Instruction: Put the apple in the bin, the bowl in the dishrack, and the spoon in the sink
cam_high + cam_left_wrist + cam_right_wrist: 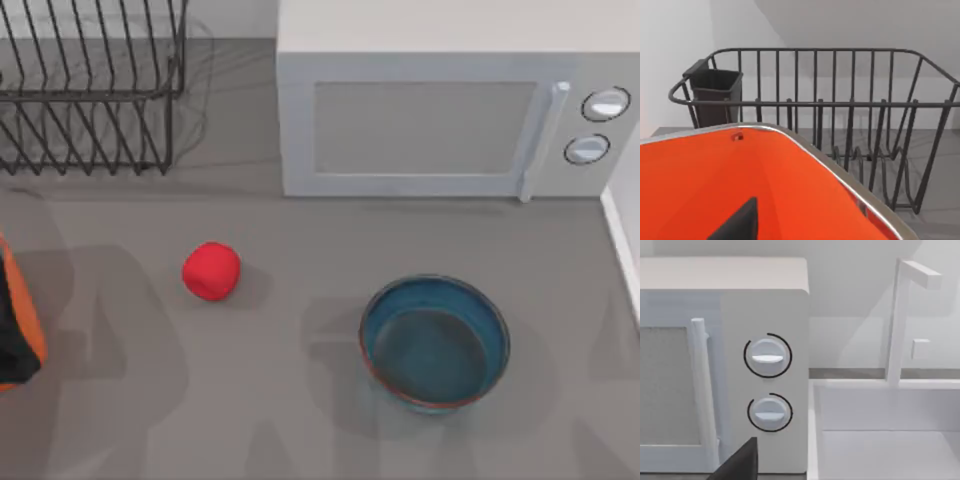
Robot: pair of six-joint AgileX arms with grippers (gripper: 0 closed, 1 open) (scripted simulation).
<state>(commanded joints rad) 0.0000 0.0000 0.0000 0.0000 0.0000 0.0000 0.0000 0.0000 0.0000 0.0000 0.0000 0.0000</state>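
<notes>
Blue-teal glazed bowl (435,343) with its thin reddish-brown rim sits lower right of centre in the top view, on the grey table (300,420). Well to its left lies the small bright-red apple (211,270). An orange bin (18,325) shows at the left edge, a black wire dishrack (90,90) at upper left, a white microwave (450,100) at upper right.

Left wrist view: the bin's orange wall (740,185) is close below, with the dishrack (840,125) beyond it.

Right wrist view: the microwave's two dials (767,385), with a white sink (890,440) and faucet (900,320) beside them.

Whether either gripper is wide or narrow, I cannot tell.
</notes>
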